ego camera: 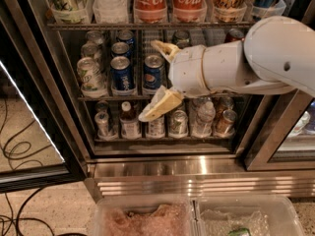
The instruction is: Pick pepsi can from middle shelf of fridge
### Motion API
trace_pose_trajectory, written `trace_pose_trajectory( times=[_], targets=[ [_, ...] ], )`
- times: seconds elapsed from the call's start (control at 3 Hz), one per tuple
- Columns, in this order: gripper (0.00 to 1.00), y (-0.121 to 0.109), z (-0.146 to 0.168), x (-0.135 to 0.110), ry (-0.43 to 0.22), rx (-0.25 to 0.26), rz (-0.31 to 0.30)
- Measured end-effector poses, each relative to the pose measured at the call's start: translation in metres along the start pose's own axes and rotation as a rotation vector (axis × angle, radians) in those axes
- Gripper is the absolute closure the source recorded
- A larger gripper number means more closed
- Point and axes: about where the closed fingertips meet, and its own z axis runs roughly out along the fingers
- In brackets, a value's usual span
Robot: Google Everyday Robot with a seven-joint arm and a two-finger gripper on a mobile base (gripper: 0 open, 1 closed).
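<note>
The hand point(147, 80) is spread wide, one finger above and one below the pepsi can point(153, 72) on the middle shelf point(98, 98).

White arm point(256, 58) enters from frame right, extended leftward; gripper point(147, 80) at centre; fingers point(165, 104) spread wide, one above the other.

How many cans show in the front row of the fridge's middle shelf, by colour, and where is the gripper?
Pale green-and-white can: 1
Blue pepsi cans: 2
Total: 3
The open gripper is before the middle shelf, fingers above and below one of the pepsi cans in view; the arm hides other lanes.
</note>
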Motion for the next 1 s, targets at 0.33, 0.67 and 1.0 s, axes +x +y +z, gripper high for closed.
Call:
trace_pose_trajectory(
  times=[0.33,0.67,1.0],
  targets=[
    [0.0,0.01,0.027,-0.002,0.07,-0.097,0.051],
    [0.0,0.01,0.028,-0.005,0.068,-0.086,0.041],
    [0.0,0.009,0.041,-0.009,0.079,-0.048,0.054]
  ],
)
